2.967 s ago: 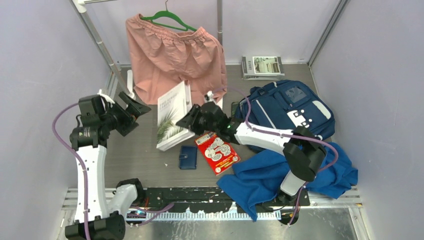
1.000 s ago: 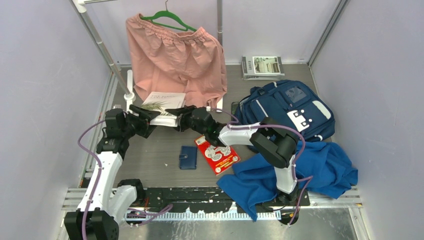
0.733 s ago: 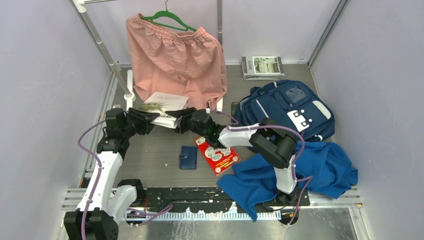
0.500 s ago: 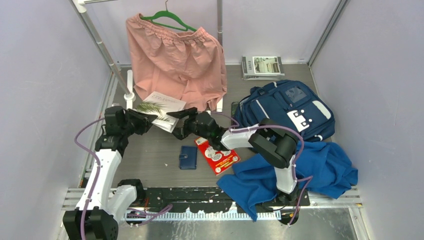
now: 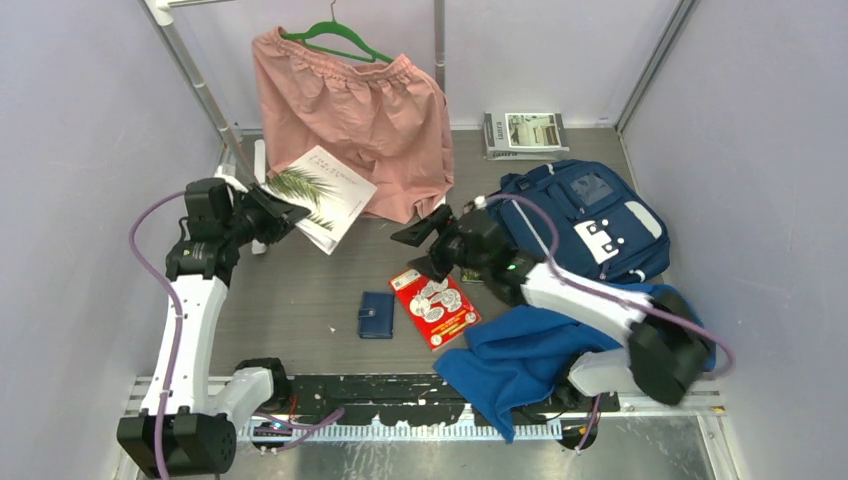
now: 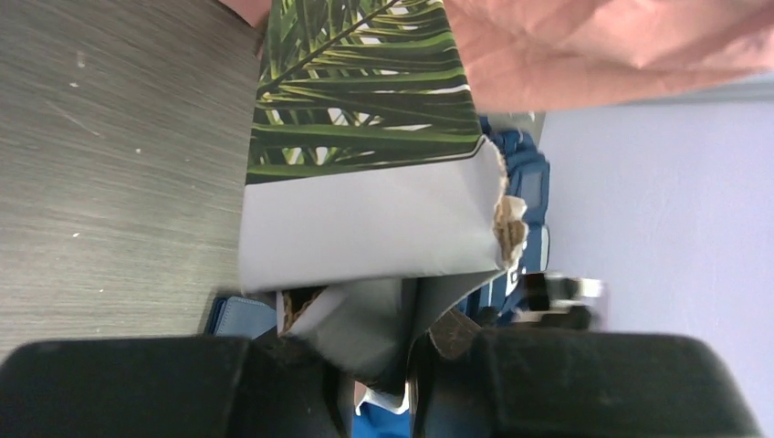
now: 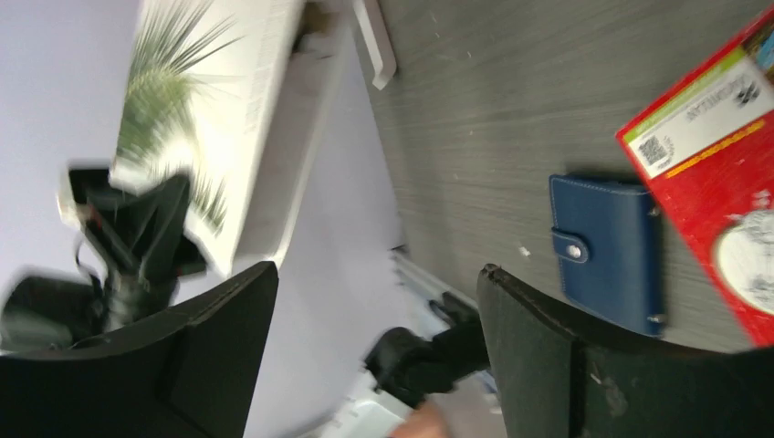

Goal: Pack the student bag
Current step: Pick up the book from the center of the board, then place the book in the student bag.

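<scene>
We see a grey wood-grain table (image 5: 290,290) with the items spread on it. Pink fabric shorts (image 5: 350,110) hang from a green hanger (image 5: 335,38) at the back. The student bag is the large navy blue fabric backpack (image 5: 580,215) with white stripes. It lies flat at the right rear of the table, front panel up. We can't tell if its zip is open. A royal-blue soft cloth (image 5: 530,350) is bunched just in front of it and drapes over the near edge.

We have the left gripper (image 5: 283,213) clamped on one corner of a white book with a palm-leaf cover (image 5: 322,193), held tilted above the table, with its far edge overlapping the shorts' hem in the top view. A stack of grey magazines (image 5: 525,134) sits behind the backpack, apart from it.

The right gripper (image 5: 403,255) has its jaws spread wide with nothing between them. It hovers just left of the backpack, by the top of a red blister-pack card (image 5: 435,307). A small navy wallet with a snap tab (image 5: 376,314) lies just left of the card.
</scene>
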Motion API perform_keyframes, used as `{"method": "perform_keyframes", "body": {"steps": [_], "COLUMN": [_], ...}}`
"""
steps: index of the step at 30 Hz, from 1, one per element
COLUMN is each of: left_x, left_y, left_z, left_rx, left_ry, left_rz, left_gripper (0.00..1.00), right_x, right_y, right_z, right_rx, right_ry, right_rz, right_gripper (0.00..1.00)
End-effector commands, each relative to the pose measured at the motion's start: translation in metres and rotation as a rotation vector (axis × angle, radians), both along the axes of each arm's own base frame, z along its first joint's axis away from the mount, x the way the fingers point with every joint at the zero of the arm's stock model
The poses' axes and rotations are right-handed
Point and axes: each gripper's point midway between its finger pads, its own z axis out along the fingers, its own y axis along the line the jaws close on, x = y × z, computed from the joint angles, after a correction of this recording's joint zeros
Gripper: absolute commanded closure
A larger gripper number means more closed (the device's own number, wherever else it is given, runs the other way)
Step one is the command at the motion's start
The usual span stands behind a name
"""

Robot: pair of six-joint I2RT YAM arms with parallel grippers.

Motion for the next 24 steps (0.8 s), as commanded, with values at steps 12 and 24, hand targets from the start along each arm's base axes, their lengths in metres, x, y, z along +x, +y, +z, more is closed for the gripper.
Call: {"method": "perform_keyframes", "body": {"steps": [12,24], "left_x": [-0.039,-0.038], "left_y": [-0.08,-0.076], "left_z": [0.051,0.032], "left_rx": [-0.236,-0.225], "left_ry": [-0.301,-0.233], "left_rz": [-0.715,-0.67], "left_gripper": [0.94,0.94], "right_x": [0.005,-0.006], "right_y": [-0.221,-0.194], "right_z": [0.04,-0.026], "right_rx": [-1.552,-1.534], "right_ry": [-0.392,-0.291], "right_rz": [0.246,0.587], "right_gripper": [0.17,0.13]}}
